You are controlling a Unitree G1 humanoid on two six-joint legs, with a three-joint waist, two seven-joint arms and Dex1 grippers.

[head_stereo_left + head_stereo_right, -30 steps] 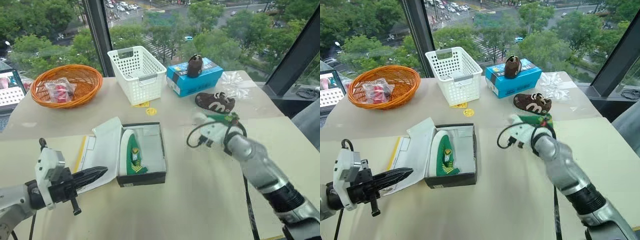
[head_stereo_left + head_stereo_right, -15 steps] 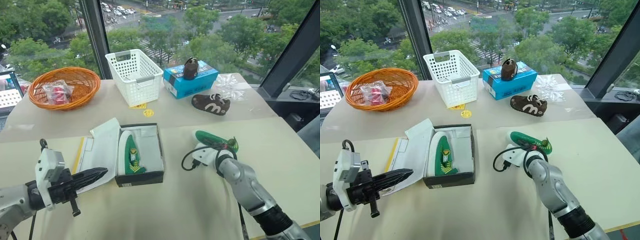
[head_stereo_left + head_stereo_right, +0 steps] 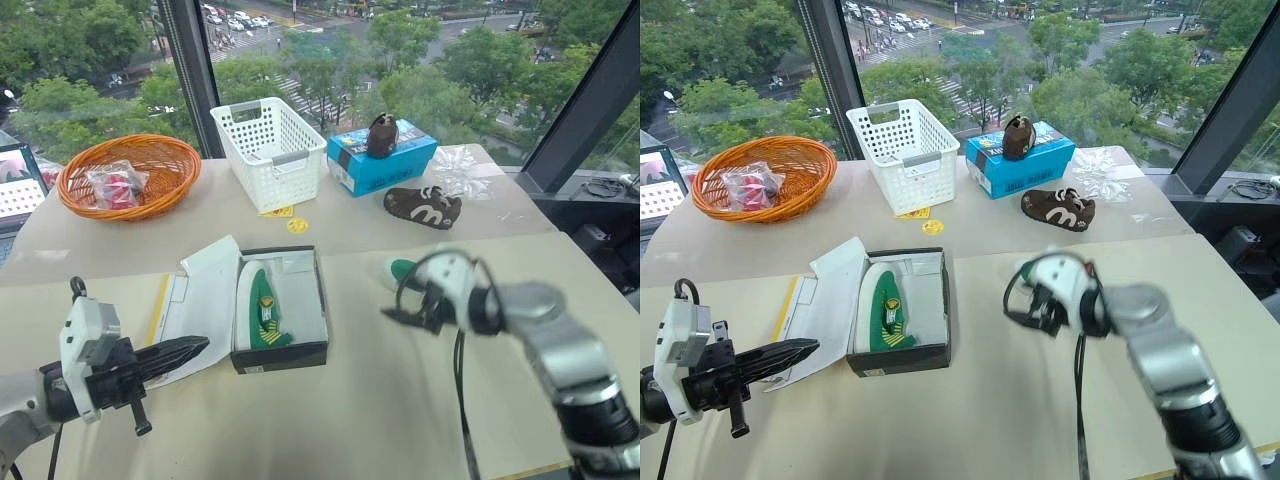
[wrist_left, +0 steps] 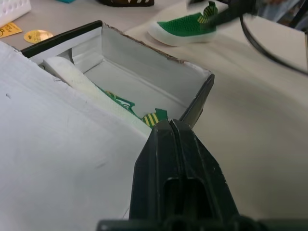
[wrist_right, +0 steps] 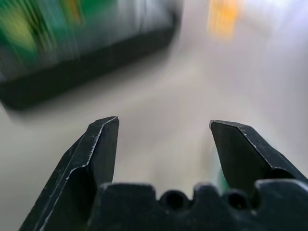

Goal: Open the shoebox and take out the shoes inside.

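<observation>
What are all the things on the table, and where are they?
shoebox: one, black-sided, white inside, open, table's near middle.
green shoes: two; one inside the shoebox, one on the table right of it.
brown shoes: two; one on the blue box, one on the table beside it.
blue box: one, far side.
white basket: one, far middle.
orange basket: one, far left.
left gripper: black, jaws shut, beside the shoebox.
right gripper: black, jaws open, empty, right of the shoebox.

At the table's far edge sit a round orange wicker basket (image 3: 131, 173) (a clear packet of something red lies inside), a white perforated plastic basket (image 3: 272, 147), and a blue cardboard box (image 3: 381, 161) bearing one brown shoe (image 3: 381, 133); another brown shoe (image 3: 424, 206) lies nearby.
</observation>
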